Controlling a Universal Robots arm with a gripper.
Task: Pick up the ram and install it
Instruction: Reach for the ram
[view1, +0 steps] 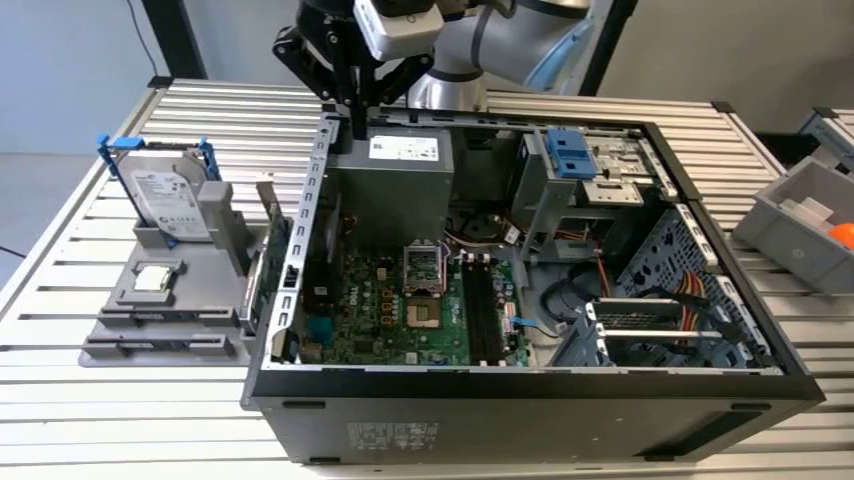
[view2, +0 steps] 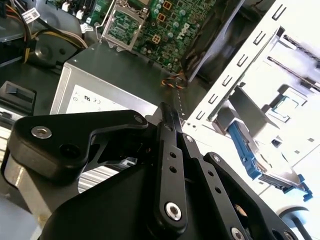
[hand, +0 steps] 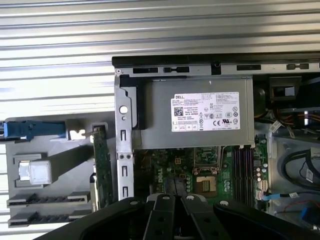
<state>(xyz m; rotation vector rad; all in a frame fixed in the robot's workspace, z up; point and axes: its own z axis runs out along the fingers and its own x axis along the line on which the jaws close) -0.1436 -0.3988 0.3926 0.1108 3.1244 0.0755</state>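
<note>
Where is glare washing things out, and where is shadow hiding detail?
Second wrist view: the case wall and the table beyond it are blown out white. First wrist view: the table slats glare in bands, while the power supply is evenly lit. Exterior view: even light, with shadow around the cables inside the case.

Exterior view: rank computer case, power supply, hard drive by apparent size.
1. Computer case, largest by far.
2. Power supply.
3. Hard drive, smallest, though it stands outside the case, so its margin under the power supply is unsure.
</note>
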